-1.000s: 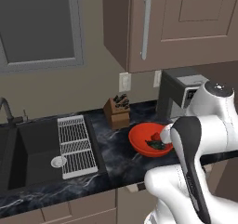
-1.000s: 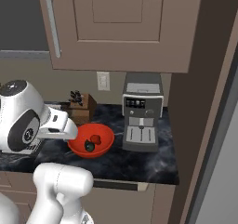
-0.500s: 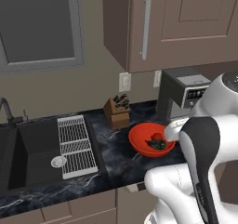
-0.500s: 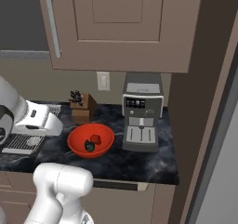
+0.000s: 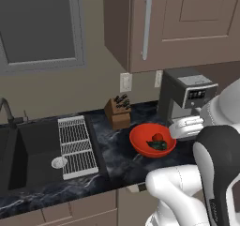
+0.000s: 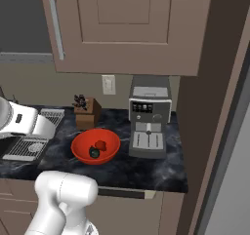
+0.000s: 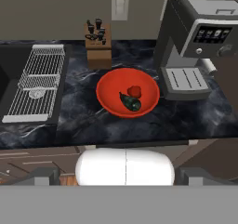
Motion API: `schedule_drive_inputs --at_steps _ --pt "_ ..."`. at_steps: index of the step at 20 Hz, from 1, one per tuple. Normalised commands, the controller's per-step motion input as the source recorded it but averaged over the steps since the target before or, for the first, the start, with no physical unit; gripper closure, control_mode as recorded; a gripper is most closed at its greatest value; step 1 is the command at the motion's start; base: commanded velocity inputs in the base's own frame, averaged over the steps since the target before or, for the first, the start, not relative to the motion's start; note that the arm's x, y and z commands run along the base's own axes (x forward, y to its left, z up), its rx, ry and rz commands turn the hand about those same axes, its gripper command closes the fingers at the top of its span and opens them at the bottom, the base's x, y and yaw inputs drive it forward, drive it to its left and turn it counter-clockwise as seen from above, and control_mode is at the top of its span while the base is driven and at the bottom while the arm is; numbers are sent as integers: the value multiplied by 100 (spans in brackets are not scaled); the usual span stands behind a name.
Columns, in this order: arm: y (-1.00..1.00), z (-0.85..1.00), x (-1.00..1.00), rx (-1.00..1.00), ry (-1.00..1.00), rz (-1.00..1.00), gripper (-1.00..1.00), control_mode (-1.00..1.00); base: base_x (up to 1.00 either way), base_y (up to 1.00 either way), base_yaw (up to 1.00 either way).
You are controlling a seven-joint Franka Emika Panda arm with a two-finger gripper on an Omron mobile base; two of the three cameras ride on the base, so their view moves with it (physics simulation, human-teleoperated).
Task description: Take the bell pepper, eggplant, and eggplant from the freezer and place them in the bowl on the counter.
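The red-orange bowl (image 5: 140, 143) (image 6: 80, 148) (image 7: 108, 97) stands on the black counter (image 7: 79, 118), left of the coffee machine. Inside it lie a red bell pepper (image 7: 135, 91) (image 5: 158, 137) (image 6: 101, 144) and one dark eggplant (image 7: 130, 102) (image 6: 93, 152). The other eggplant is out of view. My gripper (image 7: 119, 177) hangs back over the counter's front edge, well short of the bowl, its fingertips (image 7: 44, 176) spread wide with nothing between them. The freezer's grey front (image 6: 234, 180) shows at the far right.
A grey coffee machine (image 5: 187, 96) (image 6: 149, 122) (image 7: 195, 42) stands right of the bowl. A wooden knife block (image 5: 117, 113) (image 7: 98, 46) sits behind it. A wire rack (image 5: 75, 145) (image 7: 35, 79) lies over part of the dark sink (image 5: 33, 150). Taupe wall cabinets (image 6: 127, 29) hang overhead.
The hand has drawn back and away from above the bowl, so the bowl and its contents show fully. Bowl, pepper and eggplant have stayed put.
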Motion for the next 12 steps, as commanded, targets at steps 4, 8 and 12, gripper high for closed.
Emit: schedule_drive_inputs --at_steps 4,8,12 --pt "0 0 0 0 0 0 -100 100 -89 0 0" --pt "0 0 0 0 0 0 -100 100 -100 0 -1" --pt "0 0 0 0 0 0 -100 100 -100 -29 -8"
